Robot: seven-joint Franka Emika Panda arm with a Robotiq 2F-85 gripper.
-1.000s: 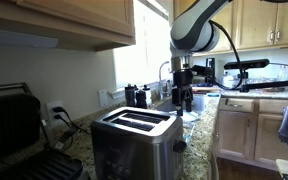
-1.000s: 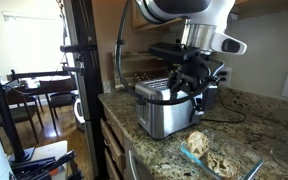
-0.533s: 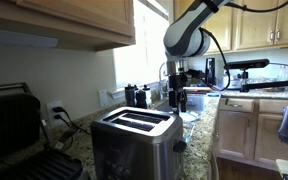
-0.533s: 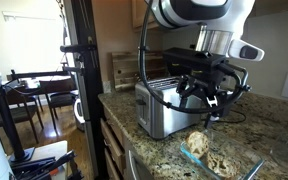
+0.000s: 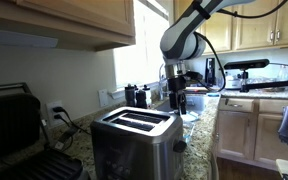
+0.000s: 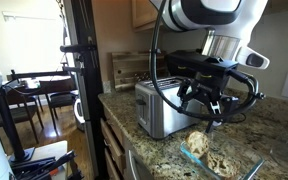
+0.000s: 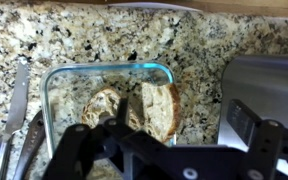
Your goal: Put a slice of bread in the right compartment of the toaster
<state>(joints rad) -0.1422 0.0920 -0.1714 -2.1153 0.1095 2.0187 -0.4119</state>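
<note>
The slice of bread (image 7: 156,108) lies in a clear glass dish (image 7: 104,68) on the granite counter (image 7: 84,30), just beside the toaster (image 7: 269,80), which keeps the carry to the slots short. The pincer (image 6: 210,101) hangs over the dish pointing down, so the wrist camera looks straight at the bread. Its jaws look spread with nothing between them, though their tips are dark and partly cut off at the bottom of the wrist view. That pose suits a descent onto the bread, which has not yet been gripped.

The dish holds more than one golden piece. A paler piece (image 7: 104,105) overlaps the task slice on the left, and I cannot tell whether they lean on each other or lie flat. In an exterior view the bread (image 6: 197,142) shows plainly as two large pieces at the dish's near end. Another exterior view shows the toaster (image 5: 134,140) with both slots apparently empty, but the arm and the toaster block the dish. A thin utensil (image 7: 14,100) lies left of the dish, and its kind is unclear.
</note>
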